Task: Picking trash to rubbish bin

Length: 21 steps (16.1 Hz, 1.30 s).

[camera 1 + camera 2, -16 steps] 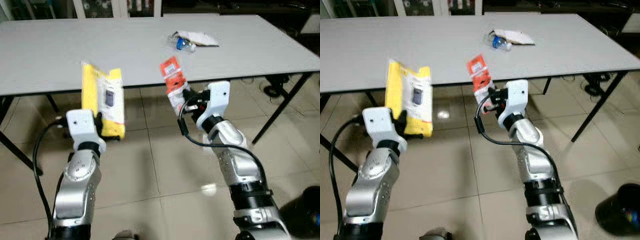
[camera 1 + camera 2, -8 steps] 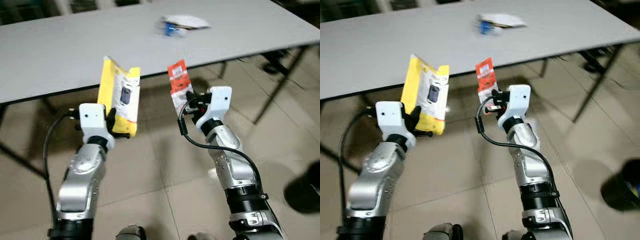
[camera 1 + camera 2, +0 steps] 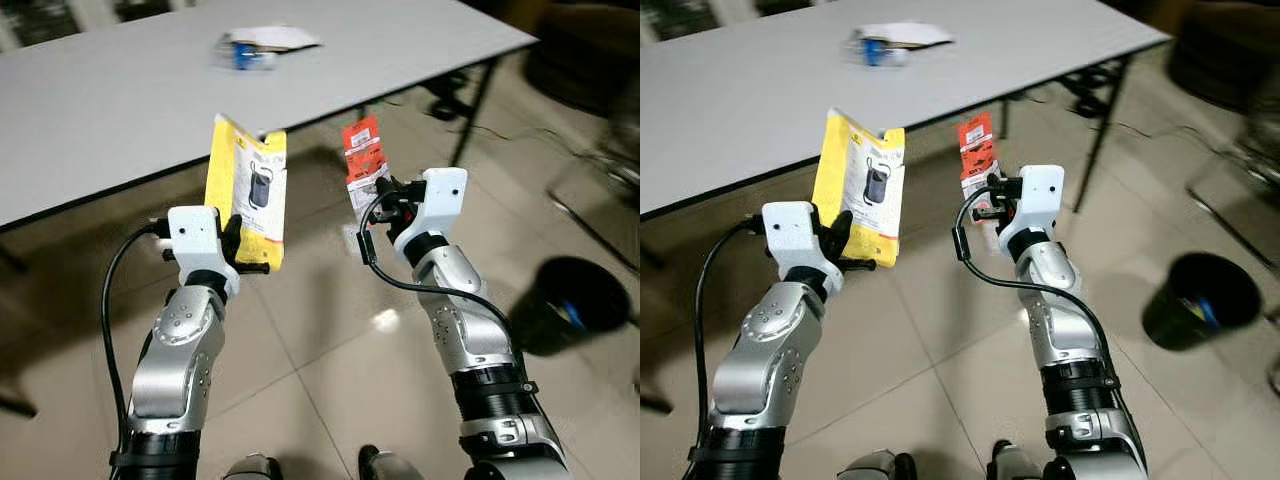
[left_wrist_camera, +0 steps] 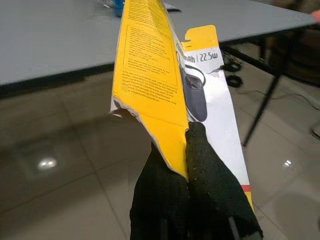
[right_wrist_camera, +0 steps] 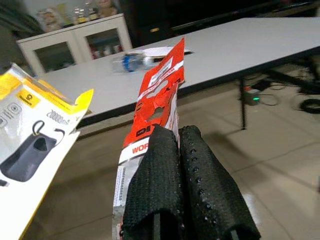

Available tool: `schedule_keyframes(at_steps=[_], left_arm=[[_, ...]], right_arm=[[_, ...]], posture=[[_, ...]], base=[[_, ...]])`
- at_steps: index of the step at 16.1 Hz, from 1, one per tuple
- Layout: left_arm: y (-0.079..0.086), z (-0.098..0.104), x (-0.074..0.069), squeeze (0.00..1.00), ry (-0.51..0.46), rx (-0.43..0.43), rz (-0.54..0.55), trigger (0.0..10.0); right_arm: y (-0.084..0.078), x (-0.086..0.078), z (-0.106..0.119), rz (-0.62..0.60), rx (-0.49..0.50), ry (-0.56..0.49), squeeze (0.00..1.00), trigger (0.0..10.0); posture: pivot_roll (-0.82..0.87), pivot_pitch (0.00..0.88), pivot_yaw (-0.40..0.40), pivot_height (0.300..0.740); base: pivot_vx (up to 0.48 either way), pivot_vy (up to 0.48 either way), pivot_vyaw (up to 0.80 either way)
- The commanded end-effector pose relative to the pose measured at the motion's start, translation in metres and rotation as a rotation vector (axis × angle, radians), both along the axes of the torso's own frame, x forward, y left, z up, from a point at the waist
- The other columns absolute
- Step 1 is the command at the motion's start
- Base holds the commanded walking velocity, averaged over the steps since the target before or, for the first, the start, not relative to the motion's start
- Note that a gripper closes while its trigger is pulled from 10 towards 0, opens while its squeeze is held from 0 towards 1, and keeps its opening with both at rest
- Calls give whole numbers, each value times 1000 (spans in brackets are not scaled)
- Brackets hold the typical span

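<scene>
Black and round, the rubbish bin stands on the floor off to the robot's right, nearest the right tool pinching an upright red packet, while the left tool, farther from the bin, pinches a yellow package.

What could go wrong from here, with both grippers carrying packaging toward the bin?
The left gripper pinches only the torn lower edge of the yellow package, so it could tear free or slip while walking. The right gripper holds the thin red wrapper similarly. The black bin sits on the floor off to the right, and its opening looks wide enough for the tall package.
</scene>
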<state>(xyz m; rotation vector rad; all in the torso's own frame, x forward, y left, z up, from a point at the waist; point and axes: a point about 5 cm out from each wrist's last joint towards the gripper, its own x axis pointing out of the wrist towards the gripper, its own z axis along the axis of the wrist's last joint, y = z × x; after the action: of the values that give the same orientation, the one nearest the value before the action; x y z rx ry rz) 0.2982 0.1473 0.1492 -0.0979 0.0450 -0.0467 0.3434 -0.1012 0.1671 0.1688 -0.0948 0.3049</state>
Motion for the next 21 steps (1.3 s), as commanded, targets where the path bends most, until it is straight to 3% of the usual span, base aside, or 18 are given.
schedule_keyframes(at_steps=[1,4,21], left_arm=[[1,3,2,0,-7,-8,5,10000],[7,-1,3,0,2,-3,11,10000],[6,10,10,0,-42,-34,-62,10000]], right_arm=[[3,-2,3,15,-21,-13,0,10000],[6,-3,4,5,-24,-19,0,10000],[9,-10,-5,-6,-45,-3,0,10000]], posture=[[-20,168,55,740],[-38,166,62,740],[-33,176,94,740]], base=[[0,0,-781],[0,0,-781],[0,0,-779]])
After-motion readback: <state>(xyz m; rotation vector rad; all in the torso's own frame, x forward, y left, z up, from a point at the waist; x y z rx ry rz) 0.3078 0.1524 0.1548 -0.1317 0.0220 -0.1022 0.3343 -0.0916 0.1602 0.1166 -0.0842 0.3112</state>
